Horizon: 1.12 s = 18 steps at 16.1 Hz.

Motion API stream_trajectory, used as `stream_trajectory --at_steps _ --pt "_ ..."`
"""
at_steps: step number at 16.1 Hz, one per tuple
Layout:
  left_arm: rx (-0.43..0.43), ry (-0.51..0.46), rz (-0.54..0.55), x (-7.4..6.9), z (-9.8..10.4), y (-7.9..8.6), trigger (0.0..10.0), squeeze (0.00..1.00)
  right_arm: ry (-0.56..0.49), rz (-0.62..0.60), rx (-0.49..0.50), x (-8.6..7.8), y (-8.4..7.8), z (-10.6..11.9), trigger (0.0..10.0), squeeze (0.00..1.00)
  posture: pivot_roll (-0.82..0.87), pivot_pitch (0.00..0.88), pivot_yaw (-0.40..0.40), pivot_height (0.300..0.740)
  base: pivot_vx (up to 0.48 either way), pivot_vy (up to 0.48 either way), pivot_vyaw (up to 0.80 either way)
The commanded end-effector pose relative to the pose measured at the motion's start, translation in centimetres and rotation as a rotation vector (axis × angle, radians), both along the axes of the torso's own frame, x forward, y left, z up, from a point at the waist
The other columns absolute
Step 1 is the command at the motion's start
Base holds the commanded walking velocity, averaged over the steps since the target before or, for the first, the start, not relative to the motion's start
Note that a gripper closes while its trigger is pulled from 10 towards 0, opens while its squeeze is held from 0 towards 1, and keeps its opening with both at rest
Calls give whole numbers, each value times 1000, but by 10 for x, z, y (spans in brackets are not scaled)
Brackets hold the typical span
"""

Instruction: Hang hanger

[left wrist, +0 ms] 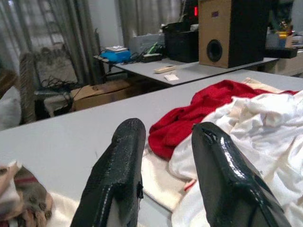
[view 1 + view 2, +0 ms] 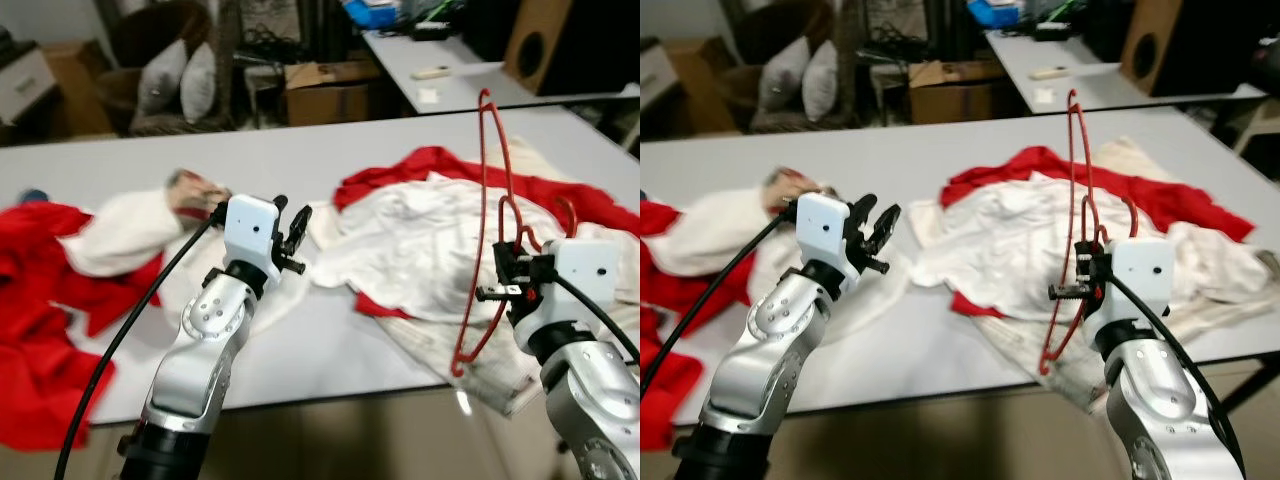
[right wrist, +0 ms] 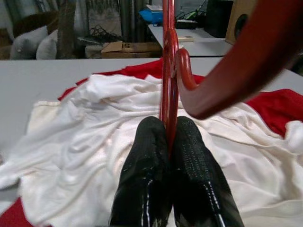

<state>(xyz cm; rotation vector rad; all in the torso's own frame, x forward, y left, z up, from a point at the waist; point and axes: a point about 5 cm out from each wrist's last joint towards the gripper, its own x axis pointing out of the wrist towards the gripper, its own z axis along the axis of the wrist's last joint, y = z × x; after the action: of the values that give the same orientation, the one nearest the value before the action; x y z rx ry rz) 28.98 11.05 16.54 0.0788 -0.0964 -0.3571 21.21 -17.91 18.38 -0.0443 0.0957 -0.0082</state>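
A red wire hanger (image 2: 490, 200) stands upright above the near right part of the grey table (image 2: 300, 160), its hook curling by my right wrist. My right gripper (image 2: 507, 268) is shut on the hanger's thin bar (image 3: 169, 71), the two black fingers (image 3: 142, 179) pinching it. Behind the hanger lies a heap of white and red clothes (image 2: 430, 230). My left gripper (image 2: 296, 240) hovers open over the table's middle, just left of that heap, with nothing between its fingers (image 1: 118, 175).
More red and white clothes (image 2: 70, 270) lie on the table's left side. Beyond the table stand a cardboard box (image 2: 325, 90), cushions (image 2: 175, 75), a second grey table (image 2: 450, 70) and a wooden speaker (image 2: 545, 40).
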Motion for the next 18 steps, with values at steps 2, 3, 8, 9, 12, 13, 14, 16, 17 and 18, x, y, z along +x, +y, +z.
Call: stream_trajectory --at_steps 2,3,8,9,12,13,14,16,17,18 --pt "35 44 46 5 -4 9 10000 0 -14 -2 5 0 -1 3 10000 0 -58 29 60 740 0 0 0" --pt "39 43 45 6 -3 9 10000 0 -21 -7 18 -1 0 3 10000 0 -58 29 63 740 0 480 -800" --pt "112 -21 12 7 2 0 10000 0 -22 -45 29 -2 -2 2 10000 0 -58 29 75 740 0 -114 -640" --pt "110 -24 1 7 1 -2 10000 0 -17 -65 30 -3 -3 1 10000 0 -58 28 75 740 0 -480 0" --pt "82 14 -48 5 -3 -6 10000 0 -29 -77 30 -2 -7 3 10000 0 -57 28 78 740 0 0 0" --pt "21 66 -120 1 -6 -11 10000 0 -42 -65 37 -2 -8 6 10000 0 -60 31 79 740 0 0 0" --pt "19 76 -136 0 -8 -13 10000 0 -47 -66 35 -2 -10 7 10000 0 -61 32 79 740 0 0 0" --pt "15 71 -189 -4 -8 -20 10000 682 -36 -84 17 -4 -18 8 10000 0 -69 39 80 740 0 0 0" --pt "3 81 -229 -6 -9 -24 10000 682 -23 -96 0 -6 -24 7 10000 0 -72 41 83 740 0 0 0" --pt "-39 91 -296 -10 -9 -30 10000 1000 3 -112 -21 -7 -28 5 10000 0 -75 41 89 740 0 0 0"
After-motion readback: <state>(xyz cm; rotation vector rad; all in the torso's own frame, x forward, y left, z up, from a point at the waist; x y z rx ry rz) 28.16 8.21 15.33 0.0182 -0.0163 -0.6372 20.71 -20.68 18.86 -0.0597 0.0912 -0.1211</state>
